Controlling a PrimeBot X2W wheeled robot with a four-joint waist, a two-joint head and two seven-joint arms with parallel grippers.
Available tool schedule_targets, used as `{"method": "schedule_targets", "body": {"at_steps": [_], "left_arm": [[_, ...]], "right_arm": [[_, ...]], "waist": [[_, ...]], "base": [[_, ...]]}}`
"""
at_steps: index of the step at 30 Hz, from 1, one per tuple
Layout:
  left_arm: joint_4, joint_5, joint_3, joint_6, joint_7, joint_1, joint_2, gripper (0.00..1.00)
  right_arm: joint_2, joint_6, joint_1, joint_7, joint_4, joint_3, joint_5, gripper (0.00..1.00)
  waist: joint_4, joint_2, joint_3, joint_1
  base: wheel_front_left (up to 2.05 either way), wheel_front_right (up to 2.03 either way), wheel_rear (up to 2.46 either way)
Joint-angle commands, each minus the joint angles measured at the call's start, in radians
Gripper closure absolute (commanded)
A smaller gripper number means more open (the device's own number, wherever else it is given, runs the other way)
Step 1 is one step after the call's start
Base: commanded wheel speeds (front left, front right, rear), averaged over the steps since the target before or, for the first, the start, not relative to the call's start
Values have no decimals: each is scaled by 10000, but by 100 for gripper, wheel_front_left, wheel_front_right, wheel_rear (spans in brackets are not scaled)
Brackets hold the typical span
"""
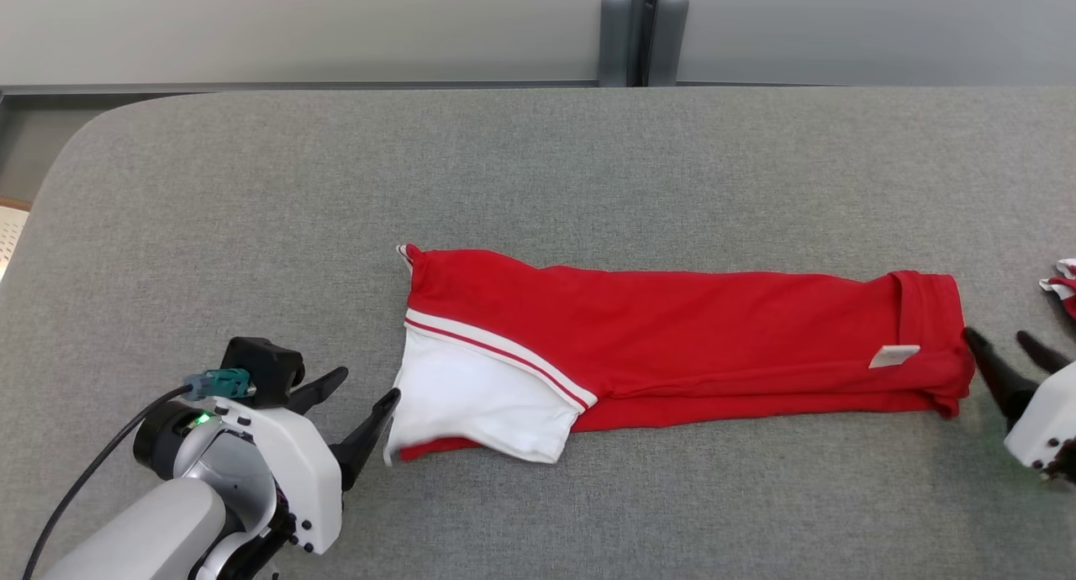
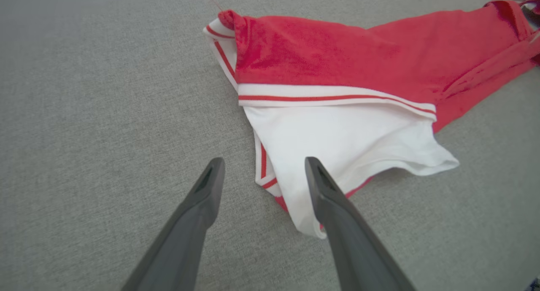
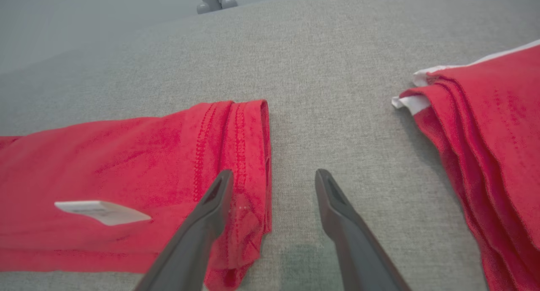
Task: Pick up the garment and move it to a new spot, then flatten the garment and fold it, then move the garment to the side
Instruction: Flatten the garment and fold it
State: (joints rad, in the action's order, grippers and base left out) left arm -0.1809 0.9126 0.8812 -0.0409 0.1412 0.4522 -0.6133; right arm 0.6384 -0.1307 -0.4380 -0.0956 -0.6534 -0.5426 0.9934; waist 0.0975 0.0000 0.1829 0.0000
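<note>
The garment (image 1: 689,336) lies on the grey table (image 1: 538,160) folded into a long red strip running left to right. Its white sleeve (image 1: 471,403) with red-striped trim is at the left end, and a small white tag (image 1: 894,355) sits near the right end. My left gripper (image 1: 368,382) stands open at the sleeve's edge. In the left wrist view the left gripper (image 2: 265,160) has one finger over the white sleeve (image 2: 337,143). My right gripper (image 1: 994,334) is open beside the hem. In the right wrist view the right gripper (image 3: 274,171) straddles the hem corner of the garment (image 3: 126,156).
A second folded red and white cloth (image 1: 1066,282) lies at the table's right edge, close to my right gripper; the right wrist view shows this cloth (image 3: 493,126) as a layered stack. Two grey posts (image 1: 643,38) stand behind the table. The table's left corner is rounded.
</note>
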Motion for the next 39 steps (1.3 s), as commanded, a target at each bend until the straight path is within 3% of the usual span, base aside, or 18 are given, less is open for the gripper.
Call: {"method": "schedule_targets", "body": {"at_steps": [1,6,12,14,18,23,27,28,33,39], "left_arm": [[67,60,-105,-47,-117,-123,25,0],[222,200,-840,-488,-1225,-3,285,0],[162,661,-2097,-663,-3484,-238,1216,0],[13,261,-2382,-896,-3872,-244,1396,0],[132,-532,-3622,-1131,-4065,-559,2404,0],[506,-2509,-5815,-625,-4067,-1531,3905,0],[667,-3790,-7216,203,-4070,-2277,4926,0],[667,-3790,-7216,203,-4070,-2277,4926,0],[421,-4744,-8227,1059,-4070,-2770,5495,0],[127,-4862,-8496,1368,-4071,-2749,5611,0]], "right_arm": [[82,1,2,186,86,133,-157,0],[-75,1,-159,1528,615,804,-983,0],[-536,2,110,3333,1372,1685,-2500,0],[-908,-1,234,3544,1650,2251,-3096,0],[-1698,1,787,3611,2822,3618,-4514,0],[-2674,2,1782,3600,4310,4483,-5994,0],[-3222,1,2271,3599,4839,4721,-6570,0],[-3222,1,2271,3599,4839,4721,-6570,0],[-3617,1,2621,3600,4901,4745,-6925,0],[-3940,1,2737,3601,4719,4849,-7008,0]], "waist": [[8,0,-28,0],[34,0,-105,0],[2,0,-174,0],[-23,0,-180,0],[-63,0,-127,0],[-134,0,-8,0],[-162,0,55,0],[-162,0,55,0],[-134,0,60,0],[-52,0,85,0]], "base": [[0,0,0],[0,0,0],[0,0,0],[0,0,0],[0,0,0],[0,0,0],[0,0,0],[0,0,0],[0,0,0],[0,0,0]]}}
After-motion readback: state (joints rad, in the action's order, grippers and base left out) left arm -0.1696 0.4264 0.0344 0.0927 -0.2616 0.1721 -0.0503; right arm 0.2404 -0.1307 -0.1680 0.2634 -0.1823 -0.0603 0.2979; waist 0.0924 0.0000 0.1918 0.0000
